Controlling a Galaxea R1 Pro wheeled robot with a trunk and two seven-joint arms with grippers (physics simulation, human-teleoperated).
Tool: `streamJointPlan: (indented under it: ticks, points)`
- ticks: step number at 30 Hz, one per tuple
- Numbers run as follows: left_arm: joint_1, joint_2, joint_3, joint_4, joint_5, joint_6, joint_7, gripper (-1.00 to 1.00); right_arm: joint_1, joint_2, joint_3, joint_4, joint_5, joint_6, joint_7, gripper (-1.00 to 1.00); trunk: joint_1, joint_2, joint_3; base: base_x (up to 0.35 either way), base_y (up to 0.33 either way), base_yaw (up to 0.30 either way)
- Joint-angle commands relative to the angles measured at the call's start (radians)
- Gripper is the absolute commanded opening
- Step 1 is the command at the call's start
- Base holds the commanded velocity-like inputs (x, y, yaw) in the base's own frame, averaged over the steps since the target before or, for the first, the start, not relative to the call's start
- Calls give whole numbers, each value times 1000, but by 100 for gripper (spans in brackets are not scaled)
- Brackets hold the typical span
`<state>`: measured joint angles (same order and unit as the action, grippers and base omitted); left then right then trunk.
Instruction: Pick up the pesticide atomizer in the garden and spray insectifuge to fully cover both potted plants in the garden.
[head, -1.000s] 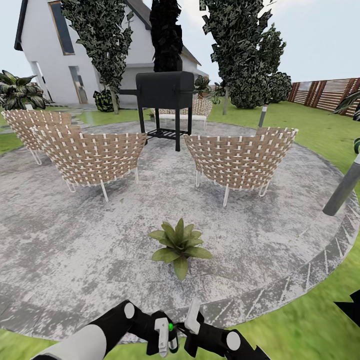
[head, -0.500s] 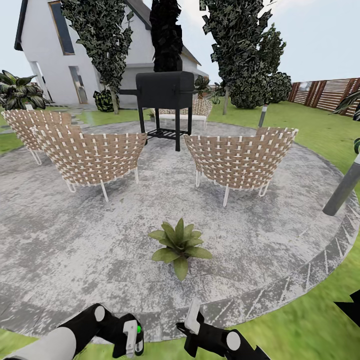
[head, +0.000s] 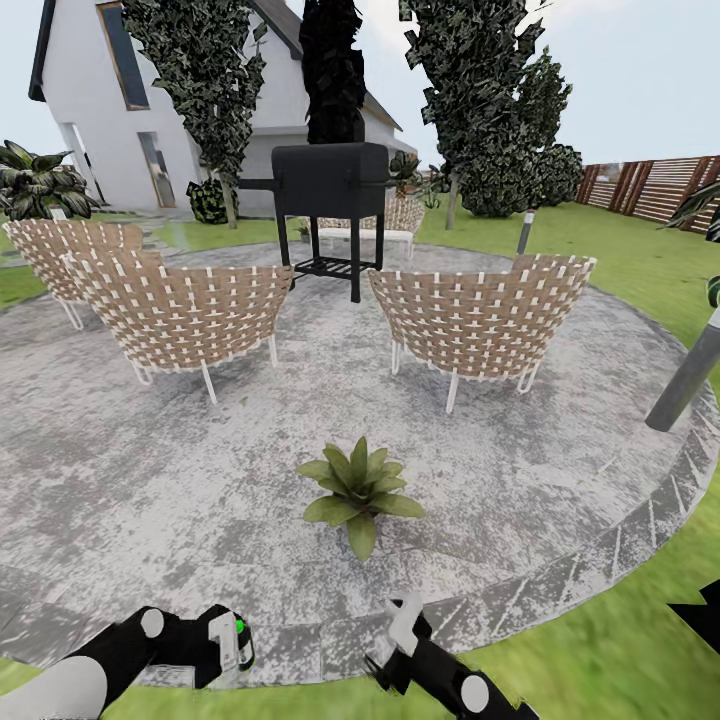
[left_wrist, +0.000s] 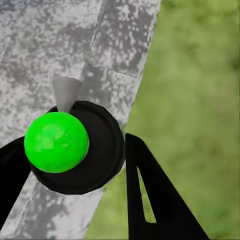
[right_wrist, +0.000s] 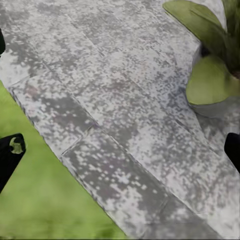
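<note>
The left gripper (head: 228, 640) is clamped on the pesticide atomizer (left_wrist: 75, 146), a black disc with a glossy green ball, over the curved patio (head: 560, 480) rim beside grass. The right gripper (head: 400, 640) hangs spread and empty. One potted plant (head: 358, 492) sits ahead on open mottled paving, well short of the woven wicker chairs (head: 480, 325).

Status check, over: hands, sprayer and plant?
Left hand shut on atomizer. Right hand open, empty. Potted plant dead ahead on patio, path clear.
</note>
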<state>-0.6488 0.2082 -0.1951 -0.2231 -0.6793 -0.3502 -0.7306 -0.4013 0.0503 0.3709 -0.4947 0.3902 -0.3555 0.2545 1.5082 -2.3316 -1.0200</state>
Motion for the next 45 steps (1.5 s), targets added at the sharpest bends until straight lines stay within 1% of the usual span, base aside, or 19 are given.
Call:
streamJointPlan:
  ticks: [1, 3, 6, 7, 9, 12, 13, 14, 18, 20, 22, 24, 26, 31, 34, 36, 39, 43, 45]
  points:
    - [0, 0, 9, -1, 20, -2, 25, -100, -1, 1, -3, 57, 5, -4, -76, 100, 0, 0, -1, 0, 0, 0]
    - [0, 0, 33, -1, 72, 2, 56, -100, -1, 3, -5, 133, 2, -5, -200, 100, 0, 0, -1, 0, 0, 0]
    - [0, -2, 78, -2, 155, 7, 73, -100, -1, 2, -16, 171, -1, -5, -336, 100, 0, 0, -1, 0, 0, 0]
    - [0, -4, 100, -2, 186, 8, 74, -100, -1, 2, -31, 176, -2, -5, -382, 100, 0, 0, -1, 0, 0, 0]
    - [0, -8, 131, -2, 216, 10, 76, -100, -1, 5, -69, 180, -2, -5, -455, 100, 0, 0, -1, 0, 0, 0]
    - [0, -11, 171, -3, 229, 41, 78, -100, -1, 11, -116, 187, -7, -5, -542, 100, 0, 0, -1, 0, 0, 0]
    - [0, -13, 189, -6, 231, 89, 78, -100, -1, 11, -138, 207, -29, -5, -573, 100, 0, 0, -1, 0, 0, 0]
    - [0, -15, 206, -11, 231, 159, 78, -100, -1, 11, -170, 241, -73, -5, -597, 100, 0, 0, -1, 0, 0, 0]
    - [-10, -24, 222, -21, 233, 383, 77, -100, -1, 3, -265, 332, -243, -5, -622, 100, 0, 0, -1, 0, 0, 0]
    - [-14, -39, 223, -22, 233, 484, 77, -100, -1, -4, -282, 357, -295, -5, -624, 100, 0, 0, -1, 0, 0, 0]
    - [-17, -53, 222, -23, 232, 569, 76, -100, 0, -17, -286, 371, -318, -5, -624, 100, 0, 0, -1, 0, 0, 0]
    - [-21, -65, 222, -24, 231, 636, 73, -100, 2, -24, -288, 376, -324, -5, -621, 100, 0, 0, -1, 0, 0, 0]
    - [-36, -86, 217, -28, 228, 712, 69, -100, 2, -26, -287, 378, -327, -5, -619, 100, 0, 0, -1, 0, 0, 0]
    - [-45, -95, 215, -109, 228, 785, 66, -100, 2, -24, -287, 375, -330, -5, -619, 100, 0, 0, -1, 0, 0, 0]
    - [-46, -126, 213, -141, 224, 857, 65, -100, 2, -21, -285, 377, -328, -6, -620, 100, 0, 0, -1, 0, 0, 0]
    - [-49, -145, 201, -149, 215, 888, 64, -100, 3, -19, -285, 379, -328, -6, -621, 100, 0, 0, -1, 0, 0, -3]
    - [-71, -158, 153, -161, 212, 955, 56, -100, 5, -22, -286, 390, -329, -7, -621, 100, 0, 0, -1, 0, 0, -35]
    - [-133, -160, 99, -183, 206, 1048, -86, -100, 5, -21, -286, 403, -329, -7, -621, 100, 0, 0, -1, 0, 0, -5]
    - [-162, -160, 74, -190, 205, 1078, -122, -100, 5, -20, -286, 404, -329, -7, -621, 100, 0, 0, -1, 0, 0, -11]
